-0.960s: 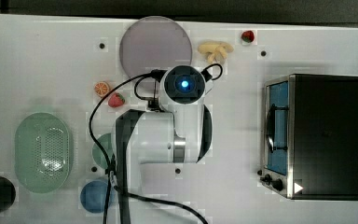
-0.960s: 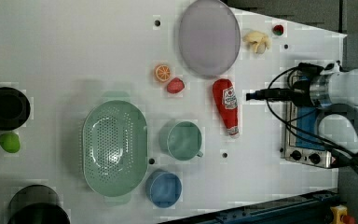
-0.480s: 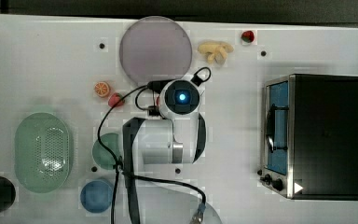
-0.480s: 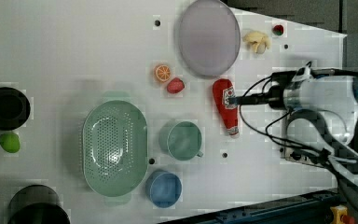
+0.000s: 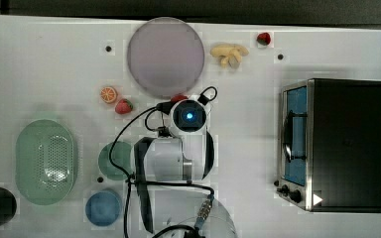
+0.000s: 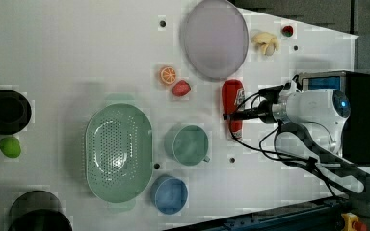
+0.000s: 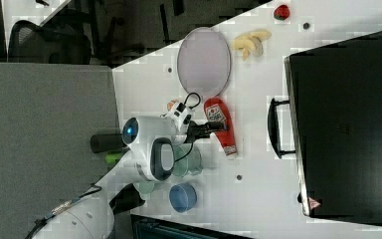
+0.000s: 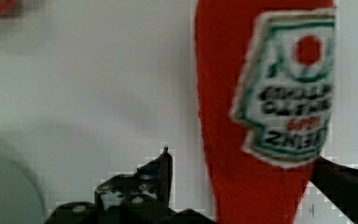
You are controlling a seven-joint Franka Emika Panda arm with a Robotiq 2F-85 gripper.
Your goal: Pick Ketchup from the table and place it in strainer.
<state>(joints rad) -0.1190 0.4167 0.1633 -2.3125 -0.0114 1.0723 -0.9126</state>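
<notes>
So my claw (image 8: 242,186) stood wide astride the Ketchup (image 8: 261,93) lying on the table (image 6: 77,48), nothing gripped yet, the strainer (image 6: 118,151) well away and empty.

White table (image 6: 77,43) bears Ketchup (image 6: 232,103), strainer (image 6: 118,152), mug (image 6: 187,144), toaster oven (image 5: 347,144)

Mug (image 6: 188,145); cup (image 6: 169,194); toaster oven (image 5: 335,144)

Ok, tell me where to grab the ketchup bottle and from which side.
Grip the ketchup bottle across its narrower lower body, coming straight down from above. It lies flat on the table, label up, and the open gripper already straddles it there, one finger on each side.
</notes>
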